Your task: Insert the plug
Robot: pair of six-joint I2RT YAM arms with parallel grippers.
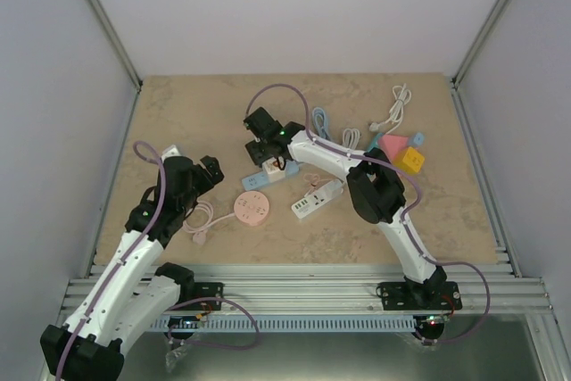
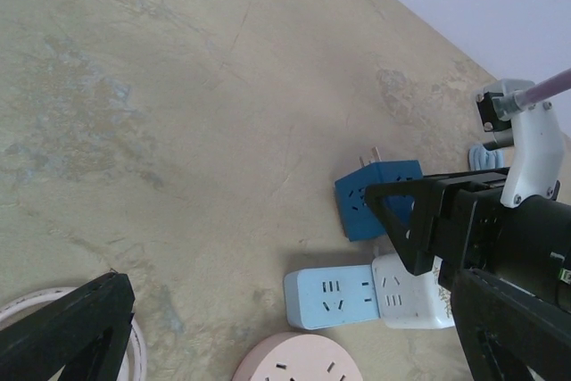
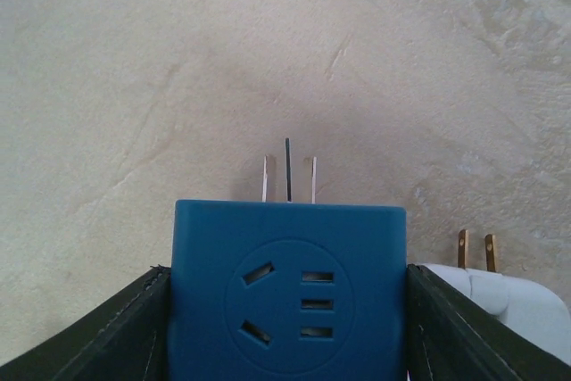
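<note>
Stone-pattern table (image 1: pixel 178 104) fills the top view. The right arm (image 1: pixel 393 211) reaches from lower right to frame centre; the left arm (image 1: pixel 134 256) sits lower left.

Left gripper (image 1: pixel 212 172): the wrist view shows its fingers (image 2: pixel 62 327) spread to both lower corners, wide apart, nothing between them.

Light blue power strip (image 2: pixel 330 296), a white cube adapter on it, lies at bottom centre of the left wrist view. The white power strip (image 1: pixel 317 199) lies right of centre in the top view. The pink round socket hub (image 1: pixel 252 209) sits just below-left of the light blue strip.

The plug is a blue cube adapter (image 3: pixel 290 301), at centre of the top view just above the light blue strip. Right gripper (image 3: pixel 287 269) is closed on its two side faces, pads flush against the plastic. Cannot tell whether the cube is lifted or resting.

The three prongs (image 3: pixel 288 176) point at the top of the right wrist frame, bare, in no socket. A white plug (image 3: pixel 508 296) with brass pins sits lower right.

Handling, as a judgement: light, rigid, smooth plastic, so it may twist under insertion force. The thin prongs could bend if misaligned. The flat opposite sides are the right place to hold it, well back from the prongs.
</note>
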